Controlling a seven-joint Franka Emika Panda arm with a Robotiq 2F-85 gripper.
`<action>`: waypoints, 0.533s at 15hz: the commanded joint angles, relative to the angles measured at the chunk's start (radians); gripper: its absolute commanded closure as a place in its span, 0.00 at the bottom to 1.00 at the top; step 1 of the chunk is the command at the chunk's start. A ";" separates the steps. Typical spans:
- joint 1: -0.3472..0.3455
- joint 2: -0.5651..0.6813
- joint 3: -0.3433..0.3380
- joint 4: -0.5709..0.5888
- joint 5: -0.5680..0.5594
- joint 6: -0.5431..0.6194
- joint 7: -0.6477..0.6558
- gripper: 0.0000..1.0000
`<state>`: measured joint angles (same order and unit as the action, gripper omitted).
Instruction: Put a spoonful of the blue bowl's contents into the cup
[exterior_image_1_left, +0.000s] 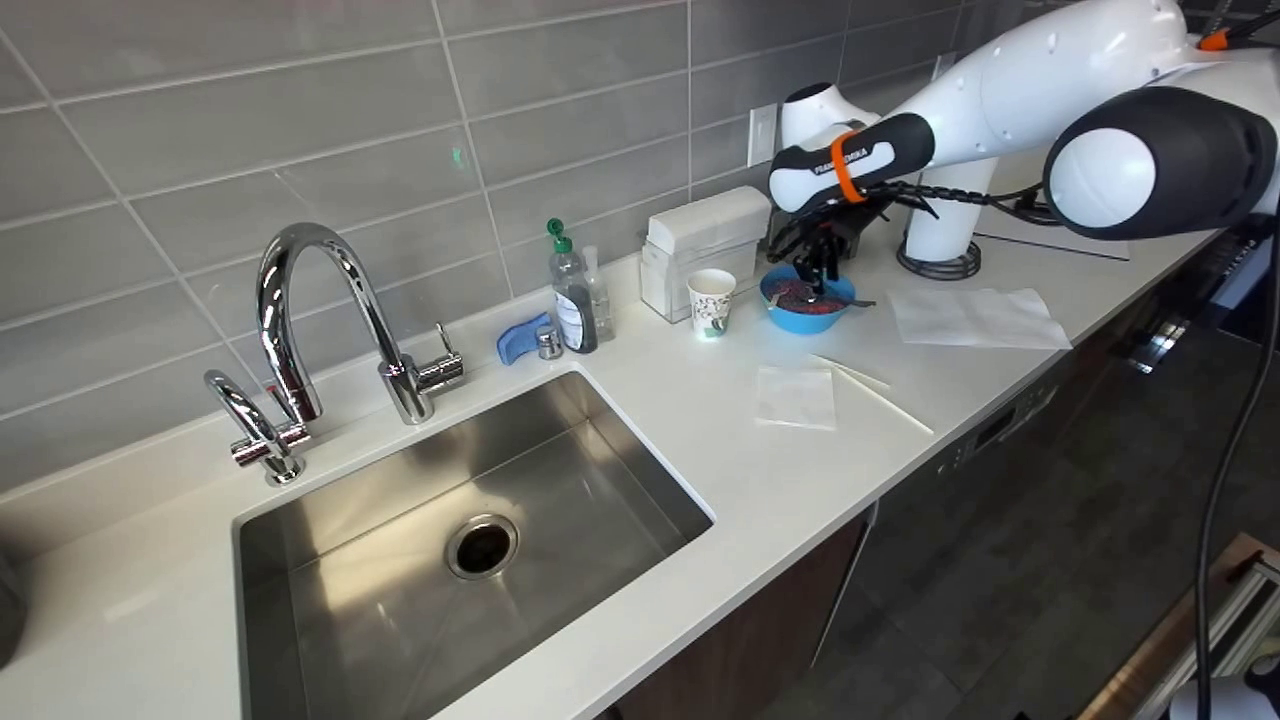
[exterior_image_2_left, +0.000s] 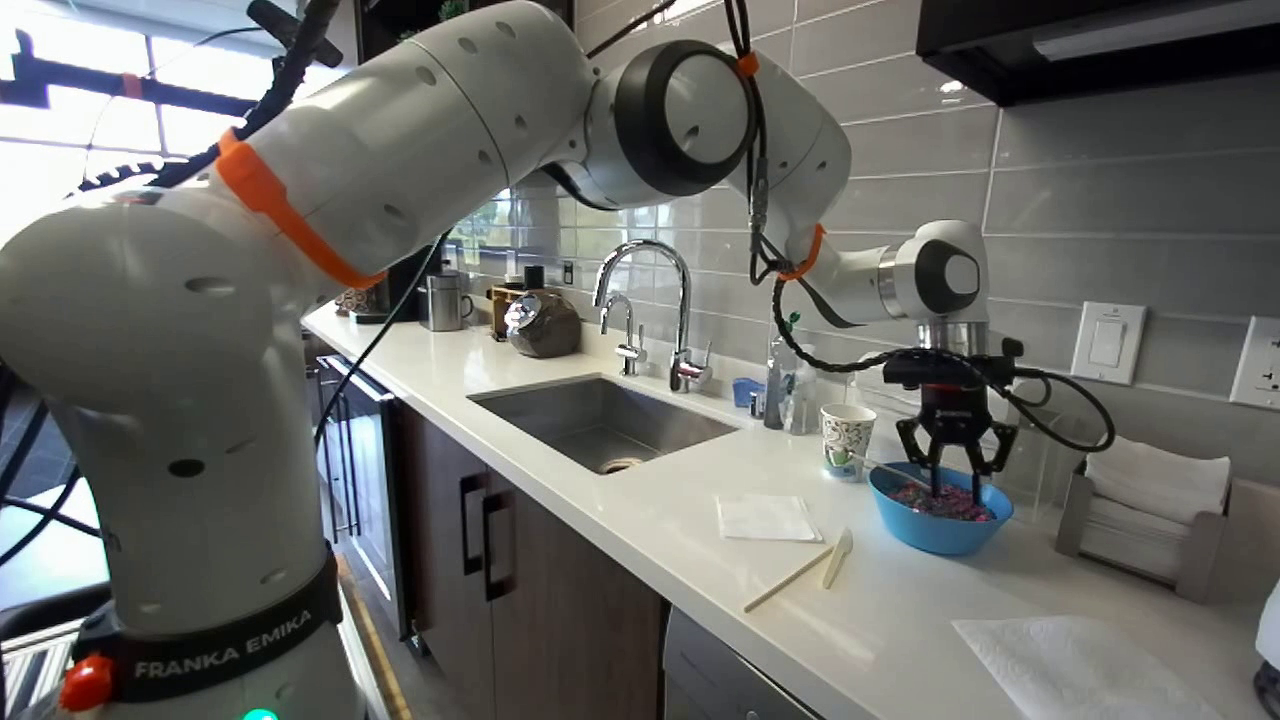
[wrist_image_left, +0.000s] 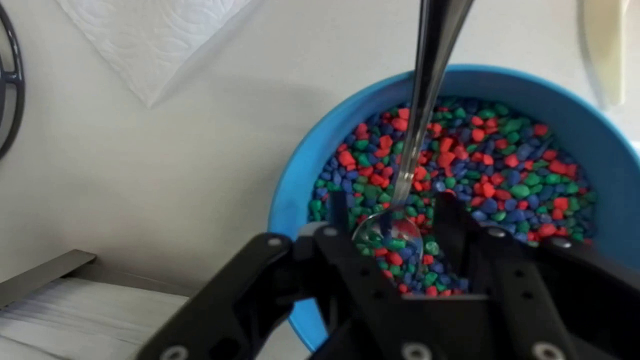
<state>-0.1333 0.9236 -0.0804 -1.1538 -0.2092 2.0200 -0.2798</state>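
progress: incomplete; est. late stage. spoon sits in the blue bowl, head down among the loose bits. no load seen lifted. some bits show within the head's outline; can't tell if scooped or reflected. gripper is at the bowl, spread, fingers either side of the spoon's head w/ a gap each side; nothing pinched, as far as seen. in an exterior view the cup stands upright approx. 10 o'clock of the bowl, near but apart. cup's bottom not visible, so any fill unverified. o/s, imo: back the open gripper away from the bowl.

views compared: wrist view alone resolves the bits as red, green & blue pcs and shows the spoon's head; handle runs out past the rim twd 12 o'clock there. cup isn't in that view. both exterior views show cup & bowl together, but bits read as a reddish mass and the head can't be made out. pale knife, betw. 1 & 2 o'clock of the bowl, is cut off at the wrist view's edge; an exterior view has the whole knife.
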 joint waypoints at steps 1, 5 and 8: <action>-0.009 -0.038 0.018 -0.022 0.021 0.005 -0.011 0.20; -0.037 -0.143 0.060 -0.107 0.088 -0.014 -0.038 0.00; -0.061 -0.255 0.075 -0.242 0.179 -0.004 0.003 0.00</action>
<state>-0.1597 0.8075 -0.0355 -1.2147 -0.1077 2.0074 -0.2968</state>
